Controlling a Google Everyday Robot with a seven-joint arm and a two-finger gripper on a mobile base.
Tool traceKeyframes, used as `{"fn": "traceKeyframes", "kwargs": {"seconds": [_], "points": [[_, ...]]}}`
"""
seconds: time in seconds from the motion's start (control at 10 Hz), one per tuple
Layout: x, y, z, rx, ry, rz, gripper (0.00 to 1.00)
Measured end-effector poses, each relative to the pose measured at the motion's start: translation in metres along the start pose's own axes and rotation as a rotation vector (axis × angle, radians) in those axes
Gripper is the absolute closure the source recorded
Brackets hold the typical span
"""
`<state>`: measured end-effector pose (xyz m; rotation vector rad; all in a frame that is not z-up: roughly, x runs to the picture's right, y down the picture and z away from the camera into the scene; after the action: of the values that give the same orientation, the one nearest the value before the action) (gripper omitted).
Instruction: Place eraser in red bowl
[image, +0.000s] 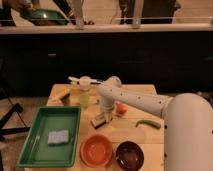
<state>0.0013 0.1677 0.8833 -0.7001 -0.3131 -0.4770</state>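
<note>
The eraser (99, 120), a small cream block with a dark strip, lies on the wooden table (145, 137) just above the red bowl. The red bowl (96, 150) is round, orange-red, and stands at the table's front edge, to the left of a dark maroon bowl (129, 154). My gripper (106, 117) comes down from the white arm (145, 102) right at the eraser's right end, close to or touching it.
A green tray (37, 145) at the left holds a blue-grey sponge (58, 136). A yellow-green cup (85, 97), a banana (62, 95), an orange fruit (121, 108) and a green chilli (148, 123) lie on the table. A counter runs behind.
</note>
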Motion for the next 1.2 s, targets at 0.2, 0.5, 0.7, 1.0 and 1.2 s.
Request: {"fn": "traceKeyframes", "kwargs": {"seconds": [0.2, 0.5, 0.7, 1.0, 1.2], "points": [[-0.003, -0.003, -0.007, 0.017, 0.003, -0.032, 1.00], [-0.014, -0.010, -0.025, 0.047, 0.008, -0.091, 1.00], [-0.023, -0.012, -0.042, 0.061, 0.010, -0.135, 1.00], [-0.053, -0.021, -0.065, 0.059, 0.015, -0.277, 1.00], [-0.068, -0.017, -0.076, 0.024, 0.014, -0.392, 1.00]]}}
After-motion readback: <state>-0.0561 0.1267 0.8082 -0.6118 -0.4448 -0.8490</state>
